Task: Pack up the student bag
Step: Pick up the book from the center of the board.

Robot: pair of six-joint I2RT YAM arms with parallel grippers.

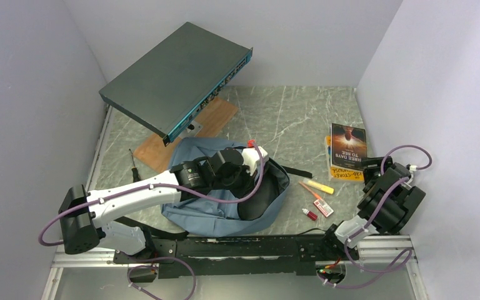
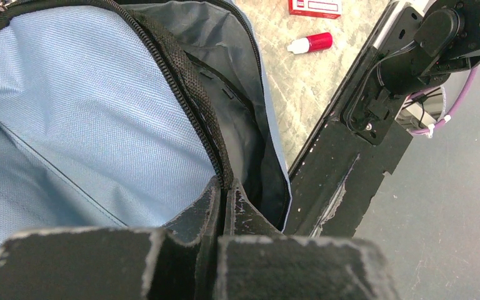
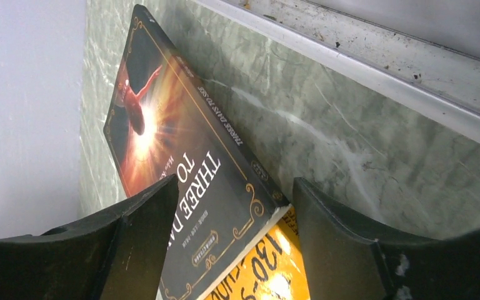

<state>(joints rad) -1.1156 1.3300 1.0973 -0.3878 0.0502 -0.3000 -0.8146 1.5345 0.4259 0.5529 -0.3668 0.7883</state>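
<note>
The student bag (image 1: 215, 209), blue-grey with black zippers, lies in the middle of the table with its top open. In the left wrist view its pale lining (image 2: 69, 112) and black zipper edge (image 2: 187, 87) show. My left gripper (image 1: 245, 181) reaches over the bag and is shut on that zipper edge (image 2: 225, 187), holding the opening up. My right gripper (image 1: 375, 178) is open, its jaws (image 3: 234, 206) on either side of the near corner of a dark book (image 3: 181, 144) that lies on a yellow book (image 3: 269, 269). The dark book's corner is between its fingers.
The two books (image 1: 348, 145) lie at the right wall. A yellow marker (image 1: 319, 186), an orange pencil (image 1: 306, 189), a red-white box (image 1: 323, 208) and a small red bottle (image 1: 310, 214) lie right of the bag. A dark grey metal box (image 1: 175, 78) stands tilted on a wooden board (image 1: 187, 131) at the back left.
</note>
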